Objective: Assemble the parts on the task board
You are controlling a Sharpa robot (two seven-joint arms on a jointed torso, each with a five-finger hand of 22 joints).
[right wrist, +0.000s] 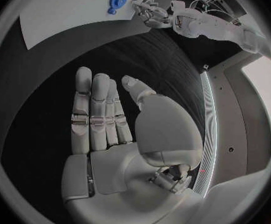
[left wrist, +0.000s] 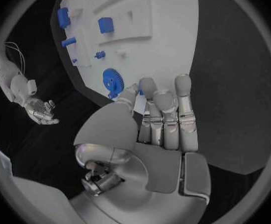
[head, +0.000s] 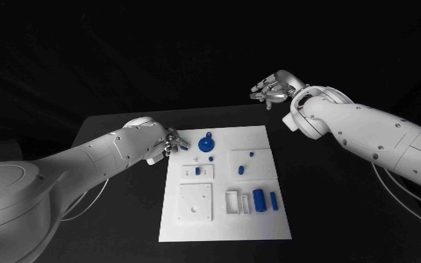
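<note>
Only the right hand holds nothing: left hand [head: 168, 143] closing on a small blue part at the task board's far left corner, right hand [head: 274, 87] released beyond it.

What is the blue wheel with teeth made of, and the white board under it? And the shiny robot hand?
Blue gear: probably plastic, going by its even matte colour. Task board: flat, dull white, likely plastic or painted sheet; hard to say which. Left robot hand: silvery with soft glints, looks like metal, though it may be coated plastic.
</note>
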